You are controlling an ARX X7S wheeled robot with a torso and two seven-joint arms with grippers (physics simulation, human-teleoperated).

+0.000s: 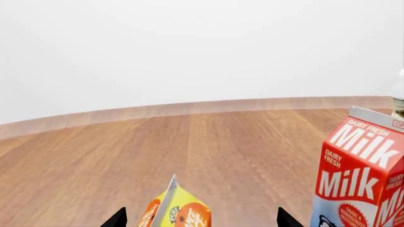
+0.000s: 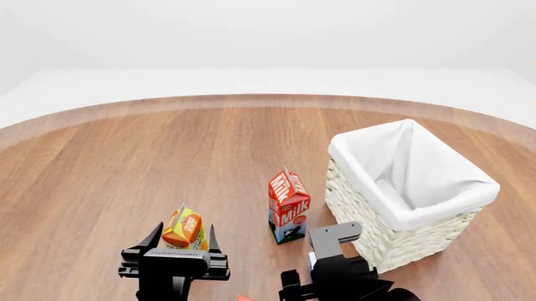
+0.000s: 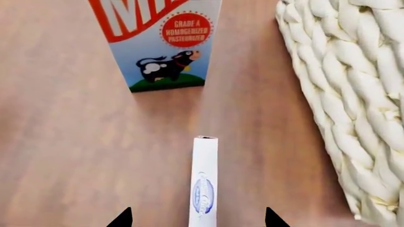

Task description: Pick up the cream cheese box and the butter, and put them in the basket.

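Note:
The cream cheese box (image 3: 204,189), thin and white with a blue mark, stands on edge on the wood. It lies between the spread jaws of my right gripper (image 3: 197,218), which is open and not touching it. The white wicker basket (image 2: 410,182) stands to the right and shows close by in the right wrist view (image 3: 344,90). My left gripper (image 2: 182,241) is open, with the orange juice carton (image 2: 184,227) between its fingers. The butter's lettering shows in no view. Only a small red corner (image 2: 243,298) shows at the head view's bottom edge.
A red milk carton (image 2: 289,207) stands just left of the basket, straight ahead of the right gripper (image 3: 161,42) and to one side in the left wrist view (image 1: 363,179). The round wooden table (image 2: 167,157) stretches far beyond the cartons.

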